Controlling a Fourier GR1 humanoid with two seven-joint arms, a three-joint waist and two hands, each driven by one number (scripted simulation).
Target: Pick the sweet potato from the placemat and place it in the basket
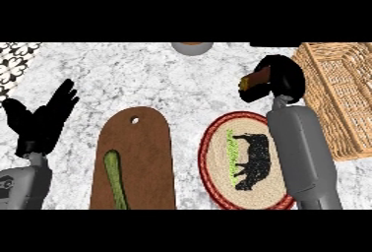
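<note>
My right hand [280,78] is curled round the brown sweet potato [255,80], whose end pokes out to the left of the fingers. It hangs over the counter above the round placemat [218,162], which has a red rim and a black animal figure. Just to the right of that hand stands the wicker basket [341,93], close by but apart from it. My left hand [40,118] rests open at the left edge, fingers up.
A brown cutting board [141,147] with a long green vegetable [115,179] lies left of the placemat. A grey bowl [193,47] shows at the top edge. Patterned tiles [15,61] fill the top left corner.
</note>
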